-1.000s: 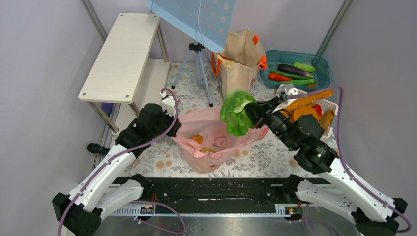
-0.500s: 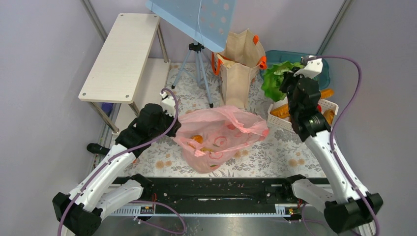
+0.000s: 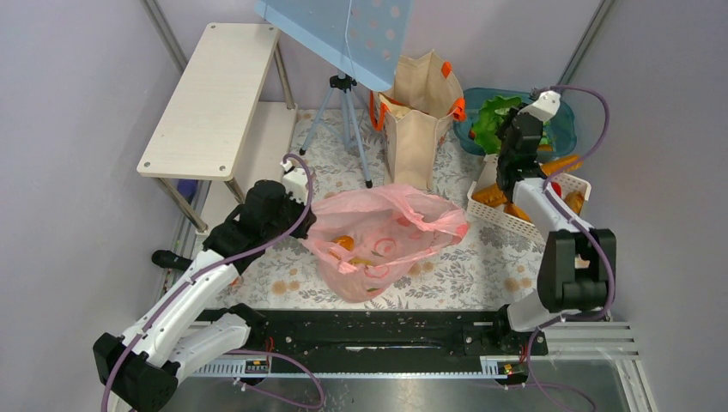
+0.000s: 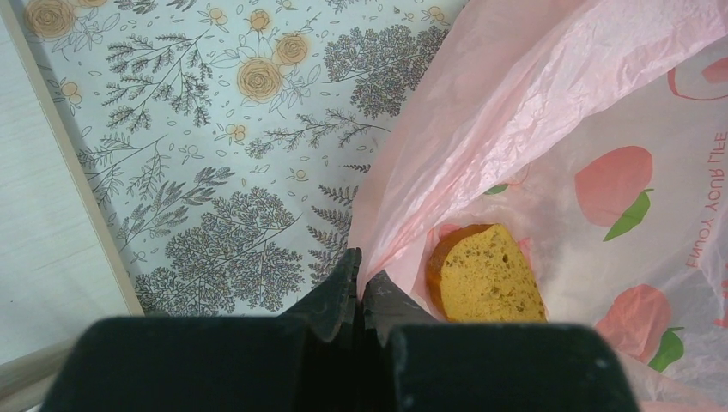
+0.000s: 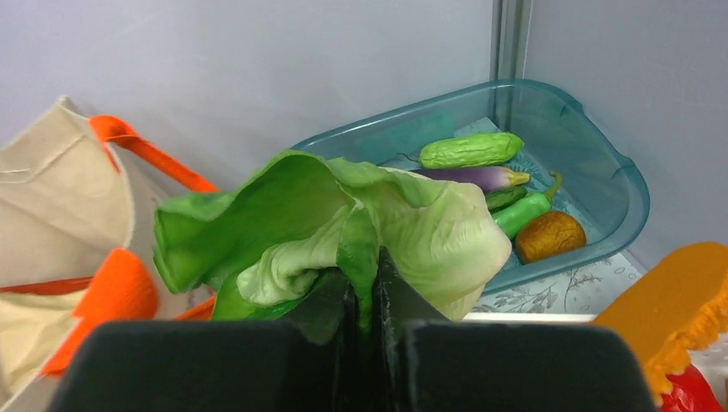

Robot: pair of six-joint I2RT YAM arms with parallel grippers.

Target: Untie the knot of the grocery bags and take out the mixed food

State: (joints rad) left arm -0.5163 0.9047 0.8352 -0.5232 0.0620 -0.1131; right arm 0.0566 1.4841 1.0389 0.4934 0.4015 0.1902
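your left gripper [image 4: 360,287] is clamped tight on the rim of the pink grocery bag [image 3: 382,236], pinching a fold of thin plastic at the bag's left edge. the bag sits open on the floral worktop [image 3: 481,266], roughly centre, mouth facing up. inside it, the left wrist view shows a brown bread slice [image 4: 485,275] just beside your fingertips; the top view shows more small orange and red bits in there, too small to name.

your right gripper [image 5: 365,287] is closed on the leafy green-and-white vegetable [image 5: 343,227], leaf pinched between the fingers. you're holding it up at the far right, over the near edge of the teal tub [image 5: 601,184], well apart from the bag. the tub holds a cucumber [image 5: 470,149], an eggplant [image 5: 476,178] and a brown round piece [image 5: 549,236]. beige tote with orange handles [image 3: 421,107] stands just left of the tub, white basket [image 3: 506,219] of food under your right arm.
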